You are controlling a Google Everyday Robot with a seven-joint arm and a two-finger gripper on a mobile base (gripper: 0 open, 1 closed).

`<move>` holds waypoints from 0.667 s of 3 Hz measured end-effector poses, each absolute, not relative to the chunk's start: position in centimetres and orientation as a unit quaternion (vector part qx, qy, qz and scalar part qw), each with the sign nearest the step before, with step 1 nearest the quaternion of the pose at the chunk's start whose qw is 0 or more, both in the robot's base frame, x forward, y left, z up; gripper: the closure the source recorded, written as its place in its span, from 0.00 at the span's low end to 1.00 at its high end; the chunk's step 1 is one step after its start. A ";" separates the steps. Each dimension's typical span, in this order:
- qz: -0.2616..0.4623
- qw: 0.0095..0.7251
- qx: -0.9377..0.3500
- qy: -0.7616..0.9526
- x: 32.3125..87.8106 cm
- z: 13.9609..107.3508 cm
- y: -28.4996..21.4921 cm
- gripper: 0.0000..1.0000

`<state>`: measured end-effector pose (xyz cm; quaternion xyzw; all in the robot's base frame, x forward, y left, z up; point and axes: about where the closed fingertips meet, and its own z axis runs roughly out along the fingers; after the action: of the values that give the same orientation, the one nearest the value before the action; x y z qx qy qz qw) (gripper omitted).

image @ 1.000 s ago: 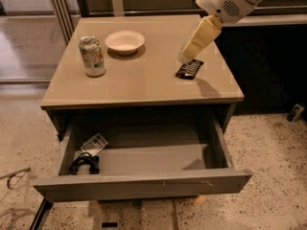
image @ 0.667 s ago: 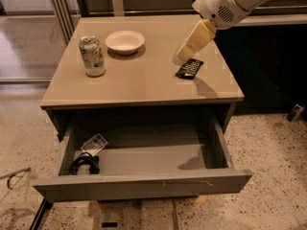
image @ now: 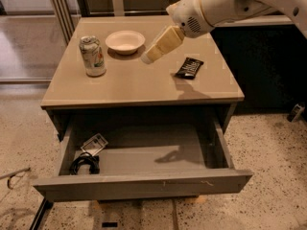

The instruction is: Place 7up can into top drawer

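**Gripper point(image: 147, 57) swings left over the counter point(image: 134, 87); 7up can point(image: 92, 56) stays put**

Since a second ago the gripper has moved left, away from the air above the dark snack packet point(image: 188, 67). It now hangs over the middle of the counter, just right of the white bowl point(image: 125, 41). Its cream fingers point(image: 163, 42) slant down to the left and are wide open, with nothing held between them. The white arm point(image: 225, 4) reaches in from the far right.

The 7up can has not shifted. It stands upright toward the left side of the counter, a pale silver can with green and red marks on its side, a slightly dented wall and a silver top. It is apart from the gripper, with the bowl lying between the two and a little farther back. The bowl sits just right of the can, not touching it.

The dark packet lies flat toward the right side of the counter, well apart from the can. Nothing stands between the can and the near edge of the counter.

Below that edge the top drawer point(image: 144, 186) is pulled out toward the near side, its grey front panel as wide as the cabinet. In its left end lie a coiled black cable point(image: 85, 164) and, just behind it, a small pale-faced packet point(image: 94, 144). The middle and right of the drawer floor show only bare grey and the arm's shadow.
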<state>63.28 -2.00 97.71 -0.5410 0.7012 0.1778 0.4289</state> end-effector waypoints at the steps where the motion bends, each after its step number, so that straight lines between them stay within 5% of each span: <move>1: 0.195 0.454 -0.545 0.677 64.2 97.2 1.5 0.00; 2: 0.204 0.468 -0.555 0.657 64.9 96.2 4.8 0.00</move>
<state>64.86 4.77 96.24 -0.5548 0.6570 0.2042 0.4678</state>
